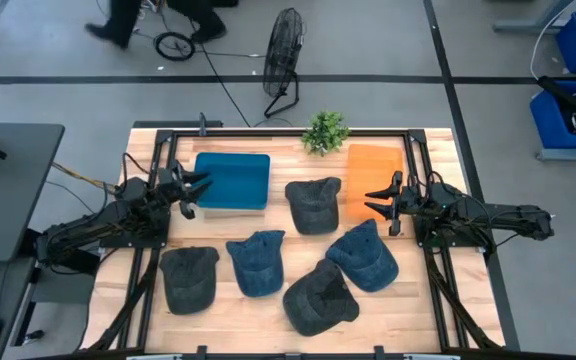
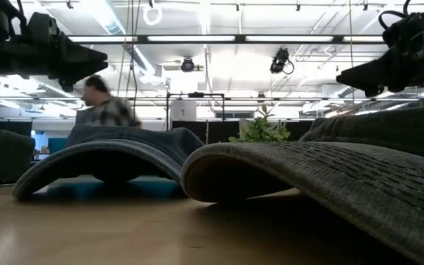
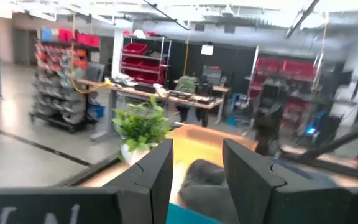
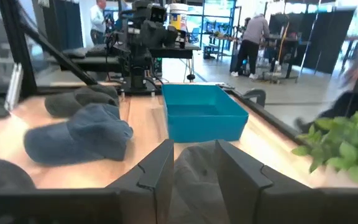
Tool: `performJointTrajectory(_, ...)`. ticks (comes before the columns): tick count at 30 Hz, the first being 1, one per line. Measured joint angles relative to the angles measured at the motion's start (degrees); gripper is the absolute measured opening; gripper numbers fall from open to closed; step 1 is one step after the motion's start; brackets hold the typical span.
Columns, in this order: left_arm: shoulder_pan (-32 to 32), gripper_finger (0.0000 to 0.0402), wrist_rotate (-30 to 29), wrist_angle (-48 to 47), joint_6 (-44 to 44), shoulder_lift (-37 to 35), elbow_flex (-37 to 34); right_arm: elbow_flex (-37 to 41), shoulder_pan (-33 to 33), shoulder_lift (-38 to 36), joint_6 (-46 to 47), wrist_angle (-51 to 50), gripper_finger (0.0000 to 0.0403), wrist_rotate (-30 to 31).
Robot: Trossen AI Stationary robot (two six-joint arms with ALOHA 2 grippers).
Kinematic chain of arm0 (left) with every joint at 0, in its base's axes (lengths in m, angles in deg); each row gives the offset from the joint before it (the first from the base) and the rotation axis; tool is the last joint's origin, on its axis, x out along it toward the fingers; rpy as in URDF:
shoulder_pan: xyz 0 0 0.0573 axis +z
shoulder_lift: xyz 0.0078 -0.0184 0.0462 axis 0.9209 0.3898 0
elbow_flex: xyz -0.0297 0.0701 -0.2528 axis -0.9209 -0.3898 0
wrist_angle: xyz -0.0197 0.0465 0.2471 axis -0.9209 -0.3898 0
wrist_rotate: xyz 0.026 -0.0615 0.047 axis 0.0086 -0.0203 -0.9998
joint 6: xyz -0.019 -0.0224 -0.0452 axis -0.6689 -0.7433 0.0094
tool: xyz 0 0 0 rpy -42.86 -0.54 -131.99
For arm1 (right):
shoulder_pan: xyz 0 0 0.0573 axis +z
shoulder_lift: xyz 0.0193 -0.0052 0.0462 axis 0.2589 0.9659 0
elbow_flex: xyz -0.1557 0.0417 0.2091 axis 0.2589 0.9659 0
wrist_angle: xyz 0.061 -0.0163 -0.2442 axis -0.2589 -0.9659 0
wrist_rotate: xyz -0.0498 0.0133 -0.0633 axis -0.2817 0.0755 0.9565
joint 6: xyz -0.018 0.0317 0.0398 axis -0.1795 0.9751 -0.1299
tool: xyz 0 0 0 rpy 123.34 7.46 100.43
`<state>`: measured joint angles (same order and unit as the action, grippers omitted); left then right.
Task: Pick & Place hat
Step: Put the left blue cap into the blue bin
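Several caps lie crown up on the wooden table: a dark grey cap [image 1: 313, 204] in the middle, a blue cap [image 1: 365, 256], a blue cap [image 1: 256, 263], a dark cap [image 1: 320, 297] and a grey cap [image 1: 188, 278] toward the near edge. My left gripper [image 1: 197, 190] hangs open above the left rim of the blue bin [image 1: 233, 180]. My right gripper [image 1: 378, 204] hangs open over the near left part of the orange bin [image 1: 373, 176], just right of the dark grey cap [image 4: 194, 177]. Neither touches anything.
A small potted plant [image 1: 325, 131] stands at the far edge between the bins. Black frame rails [image 1: 163, 200] run along both sides of the table. A floor fan [image 1: 283, 55] and a person [image 1: 118, 20] are beyond the far edge. Bare wood shows between the caps.
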<state>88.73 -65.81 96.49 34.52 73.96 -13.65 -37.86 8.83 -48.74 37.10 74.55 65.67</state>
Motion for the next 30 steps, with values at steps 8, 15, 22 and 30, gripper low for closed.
performJointTrajectory(8, -0.01, 0.0142, 11.7, -1.16, 0.27, 2.58, 7.95, 0.0, 0.0, 0.01, -2.2, 0.0, 0.0121, 0.0)
performJointTrajectory(15, -0.02, 0.0142, 15.58, -6.46, -0.51, 13.7, 17.15, 0.01, 0.0, 0.01, 2.49, 0.0, 0.0121, -0.17)
performJointTrajectory(22, -0.04, 0.0142, 19.1, -15.33, -1.25, 26.96, 23.78, 0.01, 0.0, 0.01, 6.7, 0.02, 0.0121, -0.02)
performJointTrajectory(30, -1.95, 0.0142, 24.64, -17.13, -1.8, 40.74, 25.79, 0.01, 0.0, 0.01, 4.42, 0.02, 0.0121, 0.0)
